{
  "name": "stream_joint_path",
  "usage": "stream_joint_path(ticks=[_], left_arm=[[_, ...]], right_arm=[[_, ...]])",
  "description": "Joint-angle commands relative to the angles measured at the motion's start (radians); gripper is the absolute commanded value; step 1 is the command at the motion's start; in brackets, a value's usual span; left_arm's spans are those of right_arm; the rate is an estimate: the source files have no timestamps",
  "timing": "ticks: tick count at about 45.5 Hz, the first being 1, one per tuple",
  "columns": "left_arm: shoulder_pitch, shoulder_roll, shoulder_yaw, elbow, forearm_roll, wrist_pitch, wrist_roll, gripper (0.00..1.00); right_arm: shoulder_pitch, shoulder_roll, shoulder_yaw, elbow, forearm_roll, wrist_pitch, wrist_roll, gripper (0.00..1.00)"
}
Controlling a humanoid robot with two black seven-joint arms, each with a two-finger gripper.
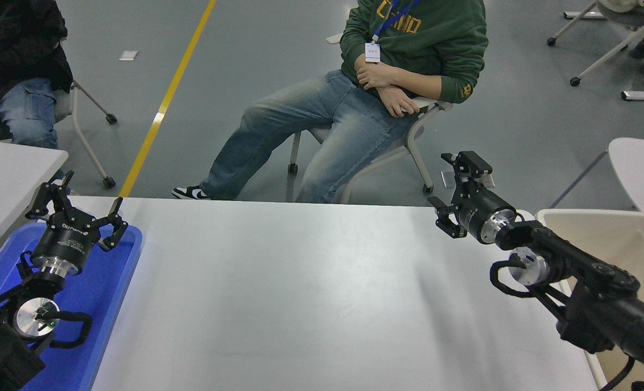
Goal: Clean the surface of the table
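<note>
The wide matte white-grey desk (pixel 311 293) lies bare across the middle, so clearing looks finished, with the empty right hand (pixel 455 190) spread wide above its far right corner and the left hand (pixel 77 209) splayed over the blue tray (pixel 113 288).

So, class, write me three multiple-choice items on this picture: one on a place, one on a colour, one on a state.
1. Where is the right gripper?
A. over the table's far right edge
B. inside the blue tray
C. on the floor

2. What colour is the tray under the left gripper?
A. red
B. blue
C. green

3. What state is the left gripper in?
A. shut on a cloth
B. out of view
C. open, holding nothing

Answers: 1 A, it hangs above the table surface near the beige bin. 2 B, the tray is bright blue. 3 C, its fingers are spread and empty.
</note>
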Motion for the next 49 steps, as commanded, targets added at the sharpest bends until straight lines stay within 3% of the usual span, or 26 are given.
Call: stream_joint_path(ticks=[1, 49], left_arm=[[0.0, 0.0, 0.0, 0.0, 0.0, 0.0, 0.002, 1.0], [0.0, 0.0, 0.0, 0.0, 0.0, 0.0, 0.0, 1.0]], right_arm=[[-0.033, 0.122, 0.09, -0.052, 0.0, 0.0, 0.056, 1.0], [-0.066, 0.165, 0.092, -0.099, 0.0, -0.003, 0.103, 1.0]])
